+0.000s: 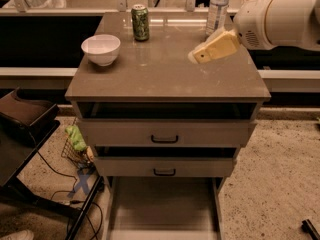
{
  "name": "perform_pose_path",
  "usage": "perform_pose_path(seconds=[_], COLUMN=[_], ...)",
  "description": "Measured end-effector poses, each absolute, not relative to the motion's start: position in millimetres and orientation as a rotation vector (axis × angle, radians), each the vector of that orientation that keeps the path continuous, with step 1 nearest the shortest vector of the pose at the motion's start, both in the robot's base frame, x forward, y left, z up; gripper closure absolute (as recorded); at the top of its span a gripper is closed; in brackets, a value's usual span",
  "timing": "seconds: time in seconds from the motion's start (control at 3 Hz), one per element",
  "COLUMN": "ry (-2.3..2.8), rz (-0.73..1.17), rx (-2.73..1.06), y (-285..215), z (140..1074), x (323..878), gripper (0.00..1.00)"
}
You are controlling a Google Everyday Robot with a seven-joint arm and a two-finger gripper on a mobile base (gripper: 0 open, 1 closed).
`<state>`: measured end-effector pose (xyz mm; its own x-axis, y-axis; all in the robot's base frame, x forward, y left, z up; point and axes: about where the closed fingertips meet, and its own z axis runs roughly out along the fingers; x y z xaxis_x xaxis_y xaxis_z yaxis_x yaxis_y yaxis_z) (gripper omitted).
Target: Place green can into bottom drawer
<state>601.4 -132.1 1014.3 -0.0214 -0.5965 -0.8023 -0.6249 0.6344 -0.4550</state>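
pincer [196, 57] over cabinet top [165, 79], green can [140, 22] upright

Three drawers [165, 133] — one can [140, 22] (one gripper [197, 56])

arm [282, 16]: thick white rounded tube, smooth shell, coming in at the upper right | arm end: domed, with a small patch of fine dots | gripper [199, 57]: pale cream-yellow wedge, flat-sided, narrowing to a blunt tip | gripper place: over the right rear of the cabinet top [150, 79]
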Motion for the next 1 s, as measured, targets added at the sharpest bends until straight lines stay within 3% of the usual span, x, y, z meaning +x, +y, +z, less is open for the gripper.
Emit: perform_pose_path(seconds=[0.33,0.67,1.0], ry=[1.667,1.602,1.547], rz=[0.052,0.118,0.163], rx=[-0.992,-0.934,-0.849], y=[-123.1,-96.3,-70.9], z=[1010.1,1007.2,996.5], x=[611.0,654.8,736.6], gripper=[0.0,0.0,0.0])
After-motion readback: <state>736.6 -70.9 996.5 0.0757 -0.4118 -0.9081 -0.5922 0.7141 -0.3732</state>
